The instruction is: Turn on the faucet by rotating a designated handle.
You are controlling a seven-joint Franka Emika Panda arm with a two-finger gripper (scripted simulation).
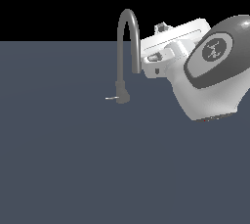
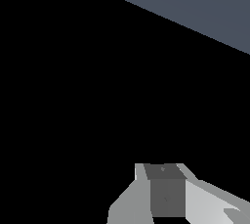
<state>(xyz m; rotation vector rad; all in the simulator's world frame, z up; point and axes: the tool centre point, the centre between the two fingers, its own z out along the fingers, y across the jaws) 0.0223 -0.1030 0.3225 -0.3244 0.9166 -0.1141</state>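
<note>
The faucet is a thin grey gooseneck tube that arches up from a small base on the dark floor in the exterior view. The handle is a short pale lever sticking out from that base toward the exterior view's left. My gripper hangs up beside the down-turned spout, on the exterior view's right, well above the handle and apart from it. In the wrist view the fingers sit together with no gap and nothing between them. Neither the faucet nor the handle shows in the wrist view.
The arm's bulky white and grey body fills the exterior view's right side. A flat blue-grey floor runs under everything, and a wedge of that floor shows in the wrist view against black.
</note>
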